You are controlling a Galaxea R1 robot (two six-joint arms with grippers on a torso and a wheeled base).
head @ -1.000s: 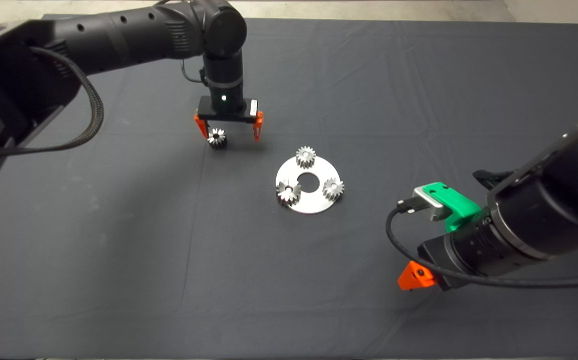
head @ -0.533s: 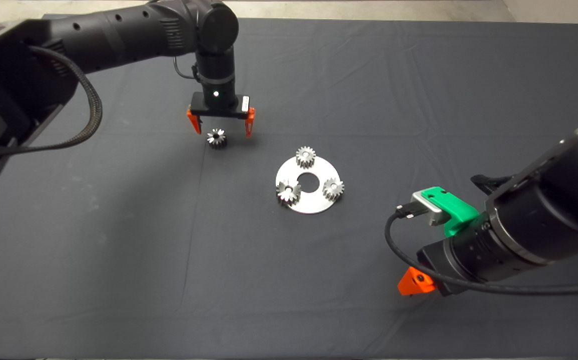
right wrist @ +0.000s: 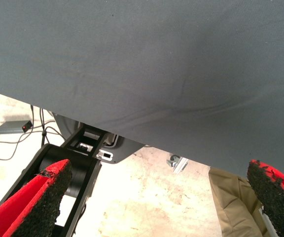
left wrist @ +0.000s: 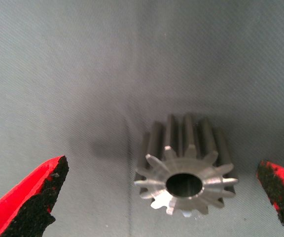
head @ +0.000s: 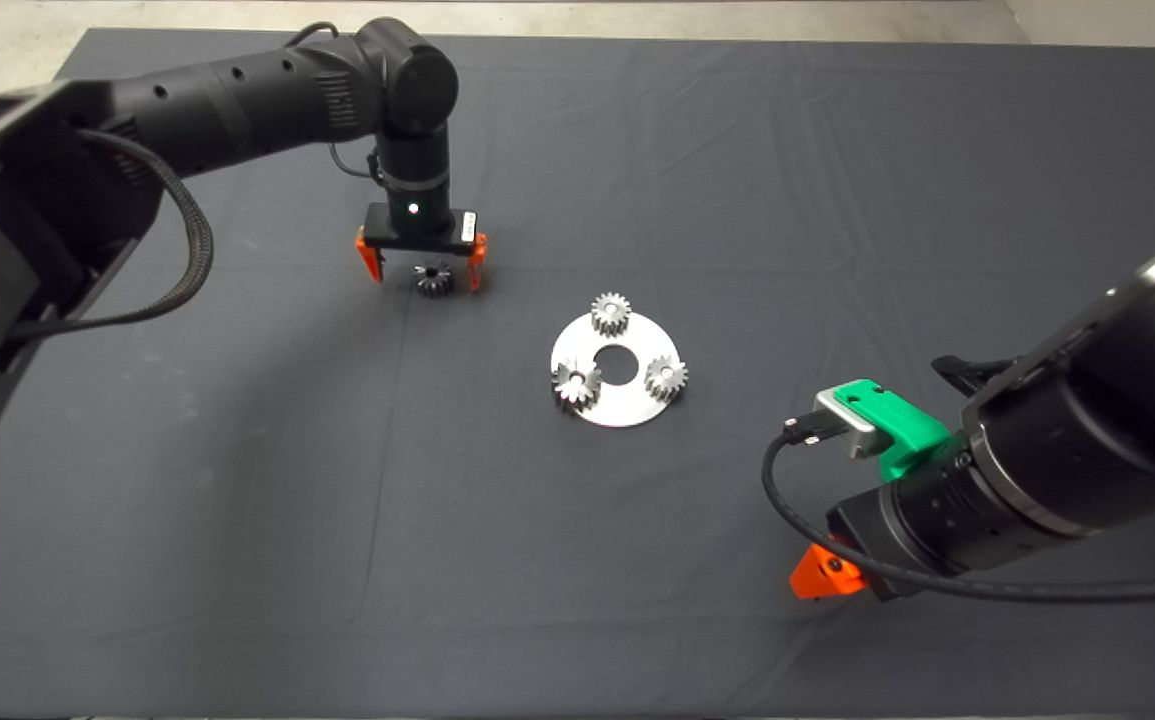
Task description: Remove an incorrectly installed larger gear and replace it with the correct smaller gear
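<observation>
The left claw (head: pixel 421 264) hung open in the upper left of the frame, straddling without touching the smaller gear (head: pixel 432 279), a shiny steel piece with bold pointed teeth lying on the dark cloth-covered counter (head: pixel 237 500). Three gears, among them the larger gear (head: pixel 577 384), sat on the flat round metal plate (head: pixel 618 404) at centre, so removal and replacement both looked still to be done. The right claw (right wrist: pixel 157 197) waited open at the lower right

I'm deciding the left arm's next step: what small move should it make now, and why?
Probably lower the left gripper and close on the smaller gear: it lies alone on the mat between the open fingers, not yet touched, slightly nearer one pad.
</observation>
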